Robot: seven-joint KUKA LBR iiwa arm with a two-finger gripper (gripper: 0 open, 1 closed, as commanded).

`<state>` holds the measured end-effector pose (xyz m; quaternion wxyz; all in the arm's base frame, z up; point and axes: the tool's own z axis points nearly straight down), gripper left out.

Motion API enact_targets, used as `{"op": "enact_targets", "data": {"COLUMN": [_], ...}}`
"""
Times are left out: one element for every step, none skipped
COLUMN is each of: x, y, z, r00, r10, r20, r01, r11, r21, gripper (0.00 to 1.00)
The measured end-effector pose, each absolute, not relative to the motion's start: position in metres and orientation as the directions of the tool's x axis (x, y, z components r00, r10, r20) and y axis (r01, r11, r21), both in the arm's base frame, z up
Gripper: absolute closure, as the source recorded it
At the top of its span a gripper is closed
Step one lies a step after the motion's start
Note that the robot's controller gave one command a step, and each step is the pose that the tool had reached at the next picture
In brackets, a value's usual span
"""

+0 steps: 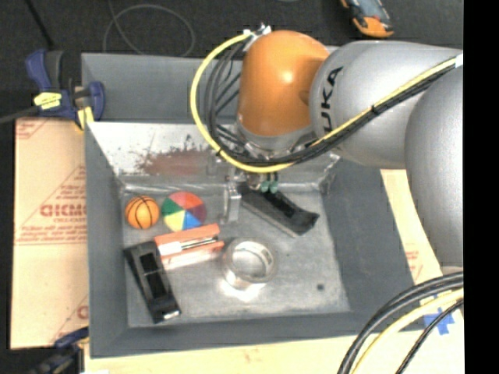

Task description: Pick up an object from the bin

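Observation:
My gripper [257,181] hangs below the orange wrist cover, low over the back middle of the bin. A flat black bar [282,212] lies slanted on the bin floor just beneath it and to its right. Left of the gripper rests a multicoloured ball [184,211]. In front of it sits a round clear cup [248,264]. A pink and orange stapler-like thing [189,248] lies between the ball and the cup.
A small orange basketball [142,213] sits at the left beside the multicoloured ball. A long black box-like thing [153,281] lies at the front left corner. The arm and its cables cover the bin's back right.

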<state>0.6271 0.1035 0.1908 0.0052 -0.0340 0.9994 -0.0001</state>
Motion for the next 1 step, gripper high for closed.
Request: {"op": "enact_targets", "data": {"x": [0.5963], "y": [0.1128], "z": [0.1525], "r00": [-1.000], "r10": [-0.025], "r20": [-0.004], "r01": [-0.025], "r11": [1.000], "r21": [0.001], "gripper": [0.00]}}
